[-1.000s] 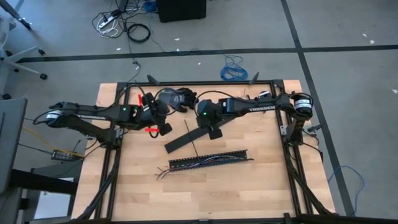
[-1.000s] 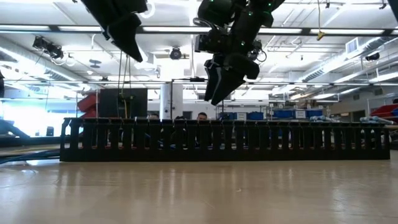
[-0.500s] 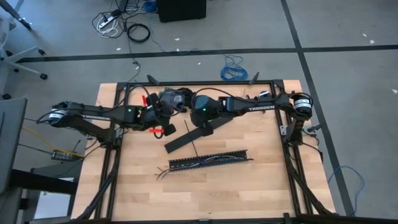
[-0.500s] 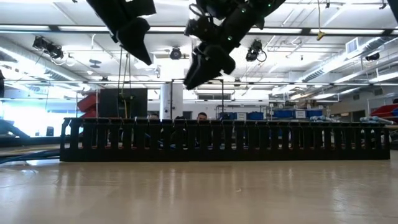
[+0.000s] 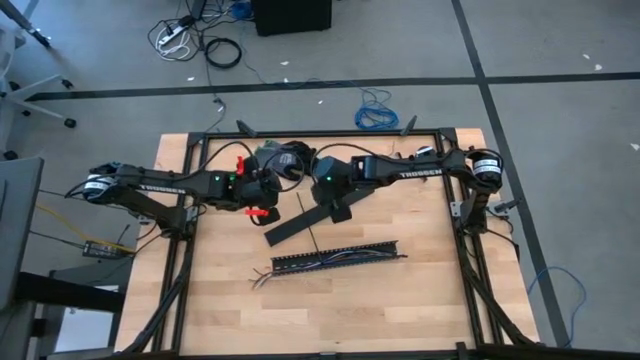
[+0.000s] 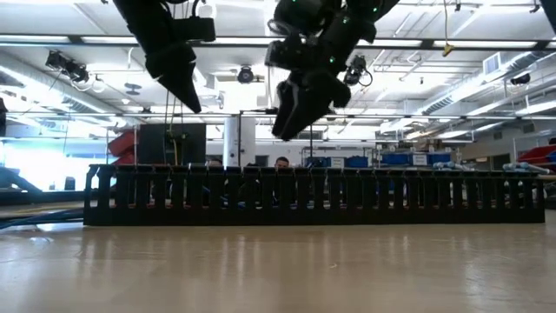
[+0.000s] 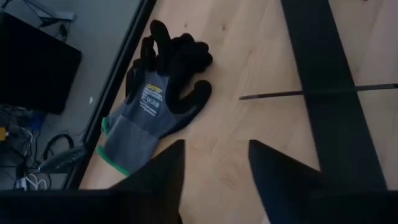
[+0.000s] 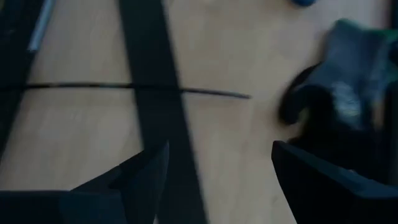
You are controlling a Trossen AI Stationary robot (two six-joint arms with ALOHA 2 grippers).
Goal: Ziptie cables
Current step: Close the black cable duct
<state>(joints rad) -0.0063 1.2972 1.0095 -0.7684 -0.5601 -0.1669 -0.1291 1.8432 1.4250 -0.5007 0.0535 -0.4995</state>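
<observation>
The cables lie along the black slotted channel, with their splayed end sticking out toward the table's left. In the low view the channel stands across the table and hides the wires. A thin black ziptie lies across a flat black strip, and it also shows as a ziptie in the right wrist view. My left gripper hangs open above the table beside a grey-and-black glove. My right gripper hangs open over the strip.
The glove lies near the table's far edge between the two grippers. The black frame rails run along the table's sides. Bare wood lies near the front edge. A coiled blue cable and cords are on the floor beyond.
My left gripper has come down a little, staying beside the glove. My right gripper swung toward the table's left, then came part of the way back, staying raised. The channel, cables, strip and ziptie have kept their places.
</observation>
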